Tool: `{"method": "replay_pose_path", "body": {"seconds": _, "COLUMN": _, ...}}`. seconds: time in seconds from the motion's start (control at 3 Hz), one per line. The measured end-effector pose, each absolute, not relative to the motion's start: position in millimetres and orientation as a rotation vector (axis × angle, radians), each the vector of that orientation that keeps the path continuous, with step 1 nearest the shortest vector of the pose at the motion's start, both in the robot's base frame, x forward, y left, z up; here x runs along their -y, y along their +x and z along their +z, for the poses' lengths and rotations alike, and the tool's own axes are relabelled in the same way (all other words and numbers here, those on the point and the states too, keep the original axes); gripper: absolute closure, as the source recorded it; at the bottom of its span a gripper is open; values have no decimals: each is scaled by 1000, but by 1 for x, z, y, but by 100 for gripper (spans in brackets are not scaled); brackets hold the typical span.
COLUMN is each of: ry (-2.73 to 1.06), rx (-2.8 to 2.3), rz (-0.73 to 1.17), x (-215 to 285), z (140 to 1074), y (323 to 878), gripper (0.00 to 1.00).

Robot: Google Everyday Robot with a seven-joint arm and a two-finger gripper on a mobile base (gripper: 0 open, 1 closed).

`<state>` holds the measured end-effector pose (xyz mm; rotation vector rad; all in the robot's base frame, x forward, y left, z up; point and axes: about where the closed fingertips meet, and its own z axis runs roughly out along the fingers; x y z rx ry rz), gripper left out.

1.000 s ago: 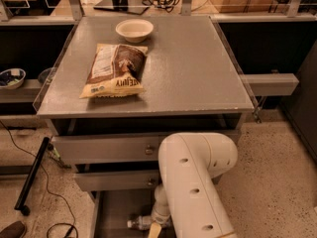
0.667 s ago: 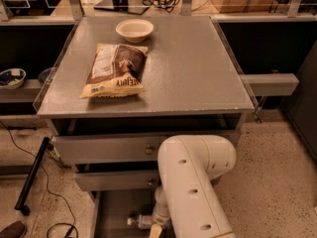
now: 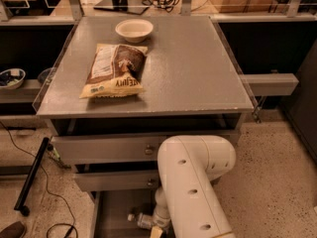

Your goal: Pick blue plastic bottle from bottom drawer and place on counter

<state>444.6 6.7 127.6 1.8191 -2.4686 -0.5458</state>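
Note:
The blue plastic bottle (image 3: 142, 220) lies on its side on the flat grey floor of the open bottom drawer (image 3: 116, 208), white cap pointing left. My gripper (image 3: 157, 228) is low in that drawer, right at the bottle's right end, mostly hidden under my big white arm (image 3: 195, 187). I cannot tell whether it touches or holds the bottle. The speckled-grey counter (image 3: 193, 68) spreads above the drawers.
A yellow-brown snack bag (image 3: 115, 71) and a white bowl (image 3: 134, 29) lie on the counter's left and back. Two knobbed drawers (image 3: 99, 149) sit above the bottom one. Dark side shelves hold a bowl (image 3: 11, 77) on the left. A black pole (image 3: 32, 175) and cable lie on the floor at left.

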Motion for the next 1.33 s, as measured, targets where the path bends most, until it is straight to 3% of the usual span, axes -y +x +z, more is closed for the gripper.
{"method": "replay_pose_path", "body": {"seconds": 1.0, "ry": 1819, "rx": 2468, "rz": -546, "x": -7, "z": 128, "y": 445, "gripper": 89}}
{"method": "replay_pose_path", "body": {"seconds": 1.33, "ry": 1819, "rx": 2468, "rz": -546, "x": -7, "z": 128, "y": 444, "gripper": 100}}
